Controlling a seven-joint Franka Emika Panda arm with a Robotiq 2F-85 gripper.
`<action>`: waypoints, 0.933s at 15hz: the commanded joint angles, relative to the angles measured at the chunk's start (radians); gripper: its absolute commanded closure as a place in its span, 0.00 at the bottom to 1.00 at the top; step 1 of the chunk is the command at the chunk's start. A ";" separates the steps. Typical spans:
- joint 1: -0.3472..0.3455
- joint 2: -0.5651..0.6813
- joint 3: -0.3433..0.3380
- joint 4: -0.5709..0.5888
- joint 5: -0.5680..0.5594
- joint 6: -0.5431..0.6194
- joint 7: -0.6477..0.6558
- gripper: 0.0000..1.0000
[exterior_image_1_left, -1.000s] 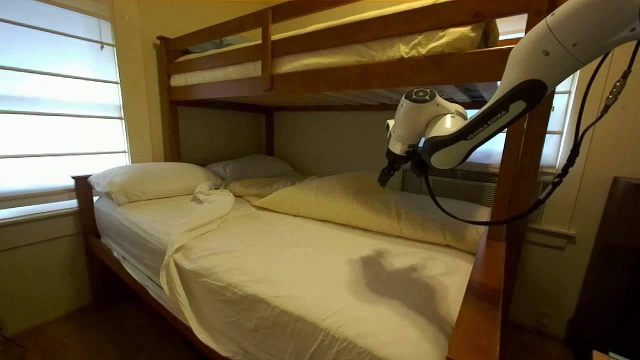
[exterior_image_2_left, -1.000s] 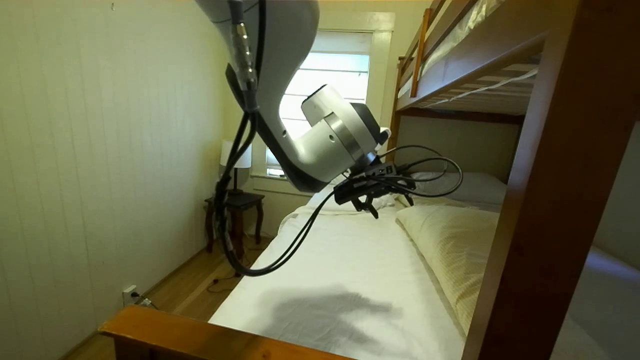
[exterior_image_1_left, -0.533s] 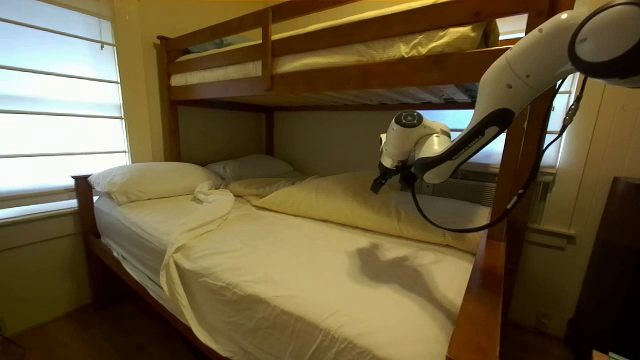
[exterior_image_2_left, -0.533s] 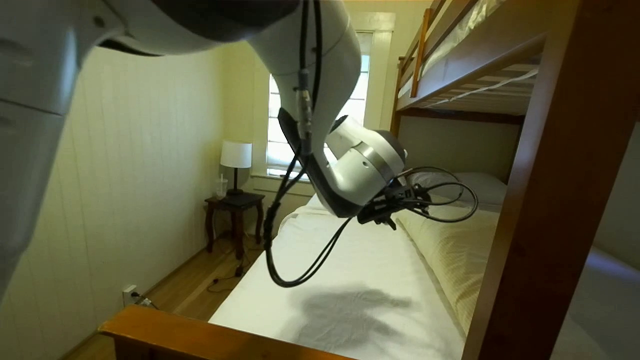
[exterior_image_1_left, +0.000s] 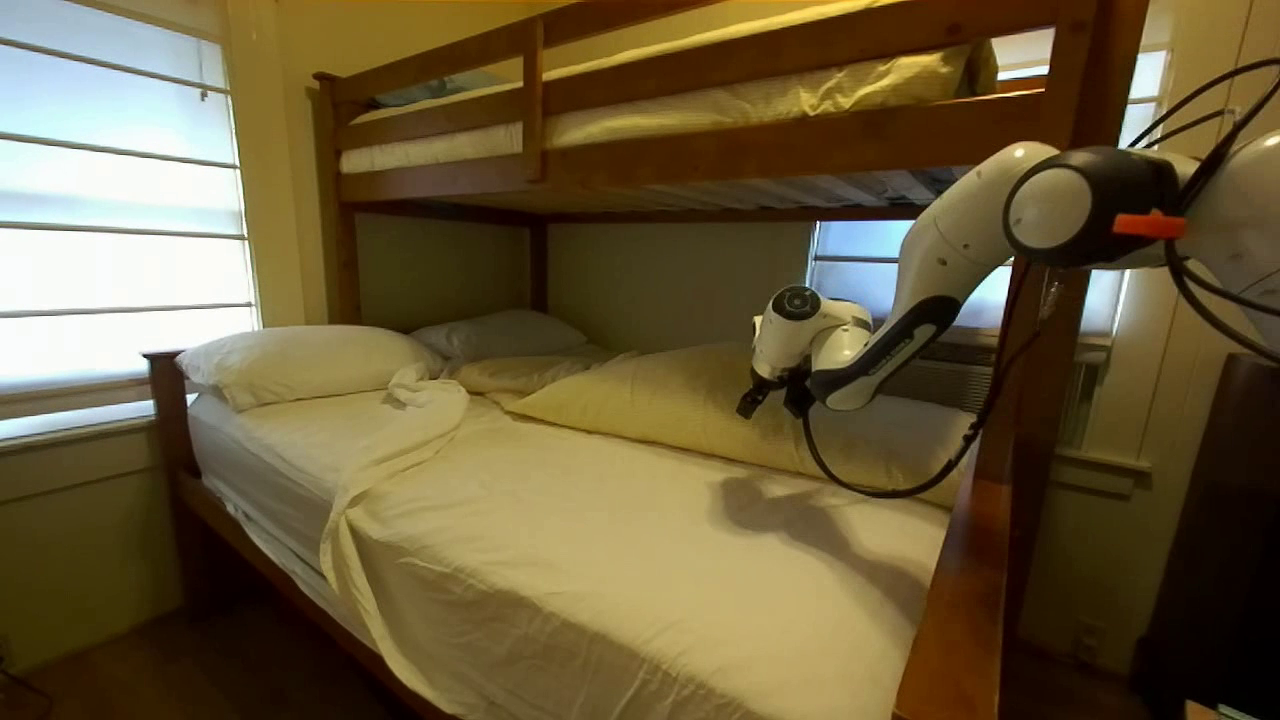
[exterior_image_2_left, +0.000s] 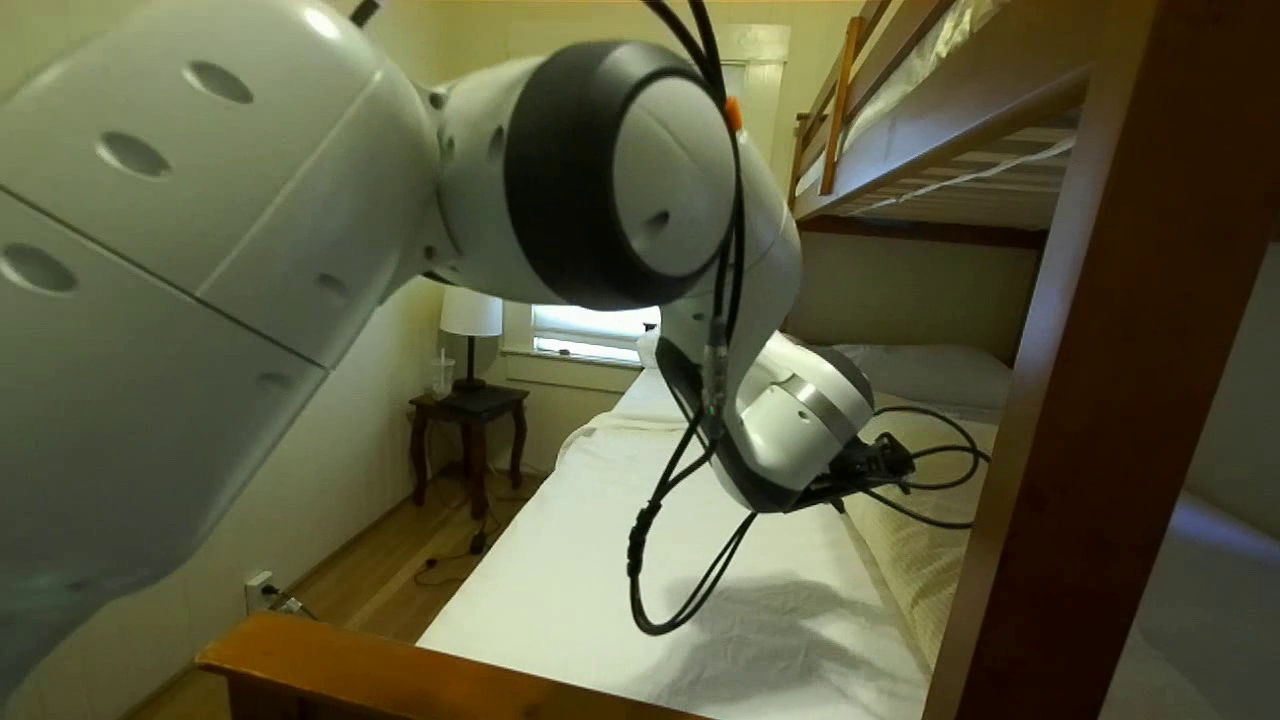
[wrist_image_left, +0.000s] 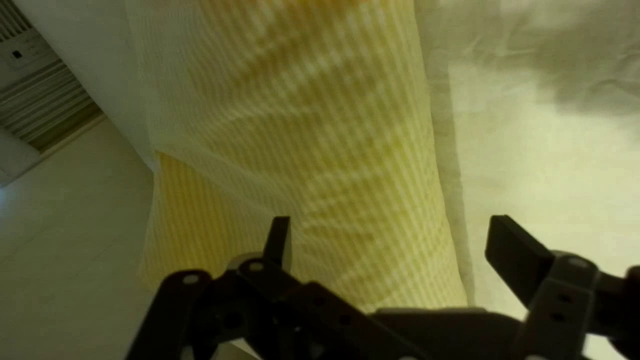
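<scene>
The gripper (wrist_image_left: 392, 235) gapes wide, released, over the quilt (wrist_image_left: 350, 165) on the wall side of the bed (exterior_image_1_left: 600, 540) — pillows (exterior_image_1_left: 310, 365) lie at the bed's head, a post (exterior_image_2_left: 1110, 350) stands at its foot, the top bunk (exterior_image_1_left: 760, 150) overhangs it.

Hand (wrist_image_left: 392, 235): matt, hard-looking; metal or plastic, cannot tell.
Arm (exterior_image_2_left: 580, 175): smooth plastic-looking shell, glossy where light strikes it.
Cables (exterior_image_2_left: 636, 550): smooth, rubbery look, low sheen.
Blanket (wrist_image_left: 350, 165): cloth, matt, finely striped with a ribbed look, softly rumpled.
Sheet (exterior_image_1_left: 600, 560): thin cloth, matt, smooth apart from light creases.
Pillow (exterior_image_1_left: 310, 365): cloth, matt, shallow wrinkles.
Bed frame (exterior_image_2_left: 1080, 400): varnished wood, smooth, shiny where light falls on it.
Floor (exterior_image_2_left: 380, 600): wooden boards, smooth, faintly glossy.
Wall (exterior_image_2_left: 380, 430): painted panelling, finely grooved, satin sheen.
Lampshade (exterior_image_2_left: 471, 313): matt, smooth; cloth or paper, cannot tell.
</scene>
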 joint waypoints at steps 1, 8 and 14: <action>-0.009 0.025 -0.001 0.027 0.008 -0.008 0.001 0.00; -0.048 0.082 0.019 0.098 0.081 0.001 0.010 0.00; -0.137 0.166 0.051 0.242 0.284 0.040 0.058 0.00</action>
